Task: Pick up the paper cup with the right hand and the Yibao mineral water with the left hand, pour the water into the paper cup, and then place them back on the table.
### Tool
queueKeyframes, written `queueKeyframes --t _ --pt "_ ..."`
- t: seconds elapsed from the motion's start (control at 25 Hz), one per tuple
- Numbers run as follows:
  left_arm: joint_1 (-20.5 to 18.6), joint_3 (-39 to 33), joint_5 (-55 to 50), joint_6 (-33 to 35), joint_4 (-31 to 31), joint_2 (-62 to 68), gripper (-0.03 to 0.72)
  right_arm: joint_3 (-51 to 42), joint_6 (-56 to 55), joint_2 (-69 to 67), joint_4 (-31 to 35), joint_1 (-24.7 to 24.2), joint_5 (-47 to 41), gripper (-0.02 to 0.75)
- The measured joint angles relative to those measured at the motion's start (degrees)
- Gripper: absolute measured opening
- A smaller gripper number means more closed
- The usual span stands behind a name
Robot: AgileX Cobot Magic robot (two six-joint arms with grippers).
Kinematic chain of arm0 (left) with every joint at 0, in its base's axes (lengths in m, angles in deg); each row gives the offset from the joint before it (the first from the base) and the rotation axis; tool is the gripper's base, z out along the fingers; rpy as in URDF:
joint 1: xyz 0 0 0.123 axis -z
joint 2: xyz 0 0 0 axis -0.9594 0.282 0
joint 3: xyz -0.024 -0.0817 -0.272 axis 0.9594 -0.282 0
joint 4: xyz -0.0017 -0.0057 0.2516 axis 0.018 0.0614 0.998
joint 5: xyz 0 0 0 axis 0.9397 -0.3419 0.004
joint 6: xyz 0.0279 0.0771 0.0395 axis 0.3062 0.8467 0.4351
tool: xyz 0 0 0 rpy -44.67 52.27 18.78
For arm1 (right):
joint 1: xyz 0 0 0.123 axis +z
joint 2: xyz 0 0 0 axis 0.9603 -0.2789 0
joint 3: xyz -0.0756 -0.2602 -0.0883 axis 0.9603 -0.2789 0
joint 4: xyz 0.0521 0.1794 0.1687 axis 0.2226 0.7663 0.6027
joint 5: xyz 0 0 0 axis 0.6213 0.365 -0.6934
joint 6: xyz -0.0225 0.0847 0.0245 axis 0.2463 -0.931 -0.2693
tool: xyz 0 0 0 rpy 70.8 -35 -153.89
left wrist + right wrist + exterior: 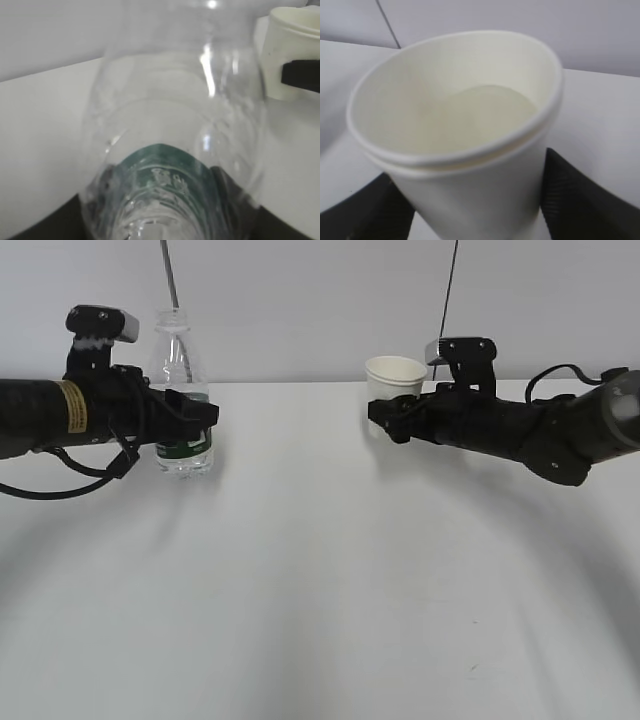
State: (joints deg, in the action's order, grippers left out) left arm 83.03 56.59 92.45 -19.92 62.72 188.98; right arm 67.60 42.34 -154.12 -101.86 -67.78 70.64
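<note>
The Yibao mineral water bottle (pixel 180 370) stands upright at the left, capless, with its green label partly hidden by fingers. My left gripper (pixel 195 423), on the arm with the yellow sticker, is shut around its label. The bottle base is at or just above the table (pixel 320 570). In the left wrist view the bottle (pixel 170 125) fills the frame between my gripper's (pixel 162 205) dark fingers. My right gripper (pixel 387 420) is shut on the paper cup (pixel 396 377), whose base is hidden. In the right wrist view the cup (pixel 455 120) sits between my gripper's (pixel 470 205) fingers (pixel 575 200).
A grey wall runs behind the table's back edge. Two thin dark cables (pixel 171 275) (pixel 451 290) hang down behind the bottle and the cup. The cup (pixel 287 55) and a right finger (pixel 300 75) show at the top right of the left wrist view.
</note>
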Motion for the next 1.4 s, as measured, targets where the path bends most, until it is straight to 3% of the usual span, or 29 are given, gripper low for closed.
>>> queueKeyframes --t 0.32,0.52,0.88,1.16,1.4 --pt "-0.29 0.01 1.65 7.95 -6.96 1.55 0.347 -1.08 8.07 0.0 10.76 -0.6 -0.74 0.549" --pt "-0.29 0.06 4.06 13.17 -11.27 1.55 0.347 -4.5 13.83 0.0 17.38 -0.73 3.51 0.549" --pt "-0.29 0.12 8.71 19.5 -18.44 4.99 0.347 -6.25 16.82 -0.8 19.88 -0.73 8.7 0.549" --pt "-0.29 0.37 15.79 27.33 -27.91 11.03 0.347 -6.25 17.57 -1.12 20.13 -0.73 9.2 0.549" --pt "-0.29 0.83 21.35 31.76 -32.12 15.96 0.347 -6.25 18.41 -1.31 20.38 -0.73 9.51 0.549"
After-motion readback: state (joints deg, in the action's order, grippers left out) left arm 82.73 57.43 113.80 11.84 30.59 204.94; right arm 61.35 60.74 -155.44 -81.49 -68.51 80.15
